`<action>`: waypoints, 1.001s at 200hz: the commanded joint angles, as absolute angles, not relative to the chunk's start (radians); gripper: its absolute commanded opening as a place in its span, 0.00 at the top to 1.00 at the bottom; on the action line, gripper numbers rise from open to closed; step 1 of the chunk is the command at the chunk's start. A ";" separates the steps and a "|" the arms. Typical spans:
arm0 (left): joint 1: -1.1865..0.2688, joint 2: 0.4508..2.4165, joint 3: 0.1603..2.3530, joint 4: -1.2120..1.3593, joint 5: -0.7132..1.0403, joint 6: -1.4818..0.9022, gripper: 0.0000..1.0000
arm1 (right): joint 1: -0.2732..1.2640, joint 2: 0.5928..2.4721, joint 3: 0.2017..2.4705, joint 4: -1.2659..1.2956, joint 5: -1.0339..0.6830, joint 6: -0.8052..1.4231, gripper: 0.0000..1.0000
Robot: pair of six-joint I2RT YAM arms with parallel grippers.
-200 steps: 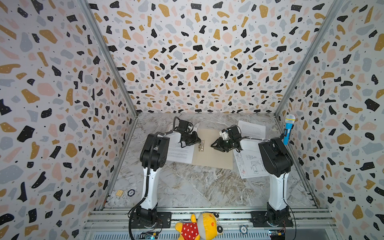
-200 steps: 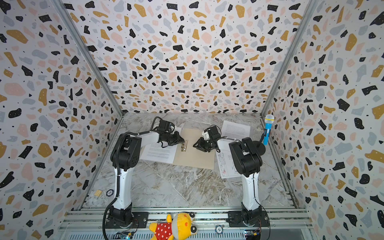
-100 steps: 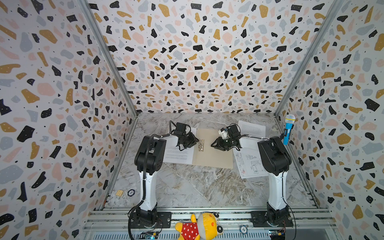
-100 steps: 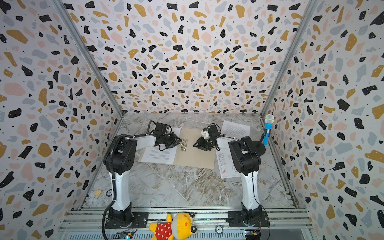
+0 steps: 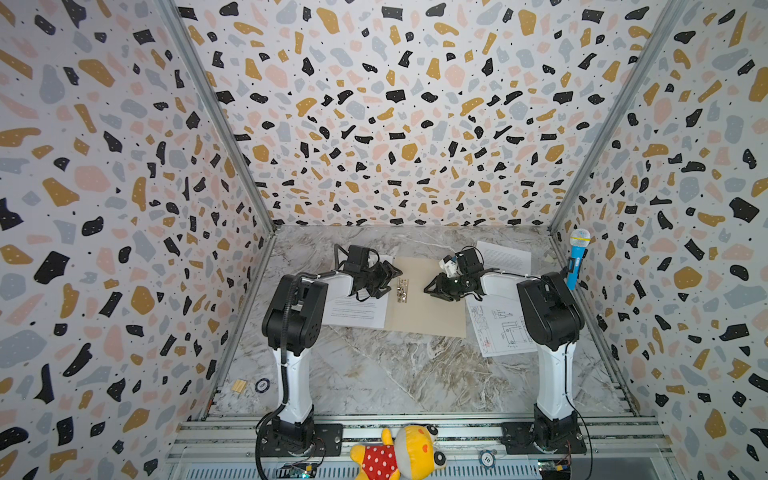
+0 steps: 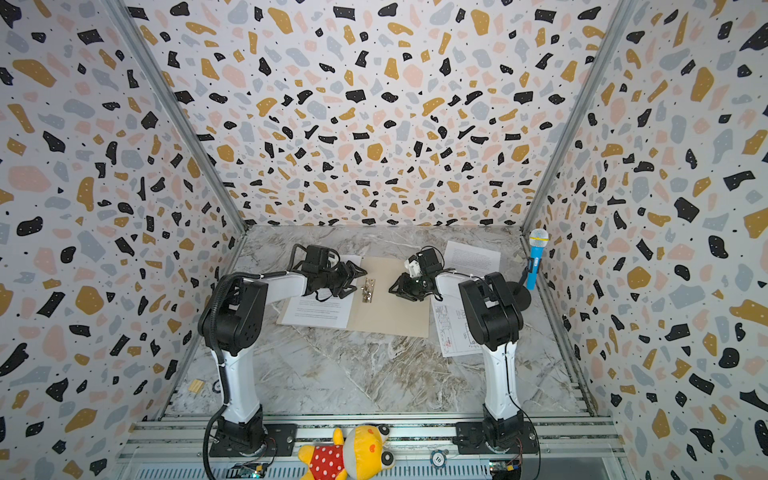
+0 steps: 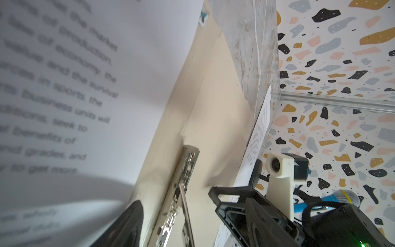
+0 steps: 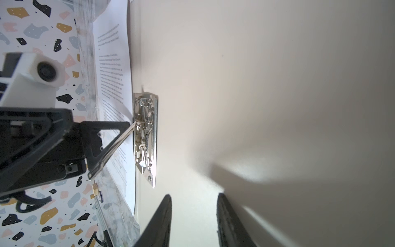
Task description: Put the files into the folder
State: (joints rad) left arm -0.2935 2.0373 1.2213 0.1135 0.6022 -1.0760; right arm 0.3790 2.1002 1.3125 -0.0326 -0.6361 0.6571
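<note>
Jaws of the left pincer (image 5: 392,281) have widened since a second ago and stand apart beside the clip (image 5: 402,289) of the open folder (image 5: 424,311), mid-desk (image 5: 374,365), text sheet (image 5: 353,309) on its left flap. Right pincer (image 5: 430,287) stays apart, empty, over the folder.

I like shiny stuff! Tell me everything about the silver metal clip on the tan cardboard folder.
The silver metal clip is a narrow plate with springs and wire loops, fixed flat on the open tan cardboard folder by its fold, beside a white printed sheet. Its thin lever is lifted, leaning along a black finger of the left gripper.
</note>
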 commanded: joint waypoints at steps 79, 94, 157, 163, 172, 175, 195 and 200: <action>-0.323 1.972 1.138 0.348 0.723 -1.269 0.18 | 0.370 2.015 1.282 -0.028 -0.621 0.703 0.63; -0.335 1.990 1.148 0.395 0.740 -1.314 0.18 | 0.367 2.002 1.269 -0.025 -0.616 0.704 0.63; -0.345 2.040 1.207 0.475 0.712 -1.415 0.17 | 0.336 1.936 1.176 -0.005 -0.611 0.710 0.63; -0.345 2.048 1.220 0.480 0.707 -1.425 0.17 | 0.332 1.927 1.168 -0.004 -0.609 0.710 0.63; -0.344 2.062 1.235 0.498 0.703 -1.450 0.17 | 0.328 1.917 1.154 -0.001 -0.609 0.710 0.63; -0.344 2.066 1.239 0.509 0.703 -1.461 0.17 | 0.326 1.913 1.150 -0.001 -0.609 0.710 0.63; -0.344 2.095 1.258 0.582 0.691 -1.535 0.17 | 0.313 1.895 1.121 0.005 -0.609 0.712 0.62; -0.344 2.103 1.263 0.590 0.686 -1.543 0.17 | 0.310 1.889 1.114 0.006 -0.609 0.712 0.62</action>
State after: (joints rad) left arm -0.3424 2.0739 1.2224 0.4671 0.6960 -1.4445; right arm 0.3237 1.9522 1.1389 -0.0029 -0.6159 0.7105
